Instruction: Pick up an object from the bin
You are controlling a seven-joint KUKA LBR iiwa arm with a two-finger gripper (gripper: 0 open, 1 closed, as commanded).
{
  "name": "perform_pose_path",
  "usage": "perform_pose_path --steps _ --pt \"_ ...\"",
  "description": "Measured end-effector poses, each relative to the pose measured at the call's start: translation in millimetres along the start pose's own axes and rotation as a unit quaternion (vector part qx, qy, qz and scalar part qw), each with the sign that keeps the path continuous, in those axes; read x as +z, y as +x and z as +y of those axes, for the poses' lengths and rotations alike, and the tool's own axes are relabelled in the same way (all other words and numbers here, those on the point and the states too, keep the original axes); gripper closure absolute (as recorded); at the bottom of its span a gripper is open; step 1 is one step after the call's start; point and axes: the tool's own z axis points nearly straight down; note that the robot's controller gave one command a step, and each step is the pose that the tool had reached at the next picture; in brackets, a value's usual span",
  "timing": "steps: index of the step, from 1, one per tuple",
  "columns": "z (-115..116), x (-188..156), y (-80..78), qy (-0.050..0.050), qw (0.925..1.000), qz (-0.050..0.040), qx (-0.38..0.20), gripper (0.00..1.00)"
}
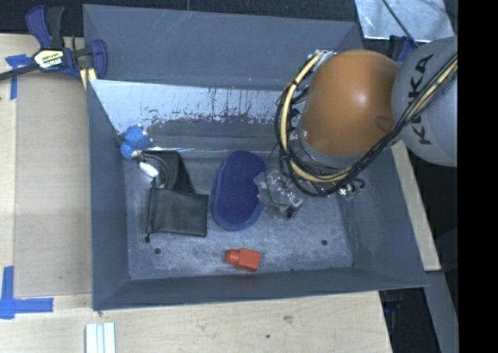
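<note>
Fig. 1 | gripper (beneath the arm's orange cover) low over the floor of the grey bin, just beside the right edge of the dark-blue oval object lying mid-bin | grip state: cannot tell | black pouch just left of the oval | small red block near the front wall, apart from both

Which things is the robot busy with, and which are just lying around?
In the job: gripper, low in the grey bin; blue oval thing, mid-bin, right beside it.
Just lying about: black folded pouch, left; small red block, near the front; little blue thing, back left corner.
</note>
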Motion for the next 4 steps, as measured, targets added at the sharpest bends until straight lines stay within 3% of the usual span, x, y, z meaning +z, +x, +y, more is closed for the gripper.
perform_pose_path --steps 1,2,3,4 --pt "-1 -2 -0.9 0.001 1.0 -0.0018 0.0 0.0" --pt "-44 107 -63.1 0.001 0.993 -0.0043 -0.118 0.0" --pt "-47 103 -62.3 0.003 0.9932 -0.0023 -0.116 1.0" --pt "-35 -57 -59.2 0.005 0.9908 -0.0058 -0.135 1.0"
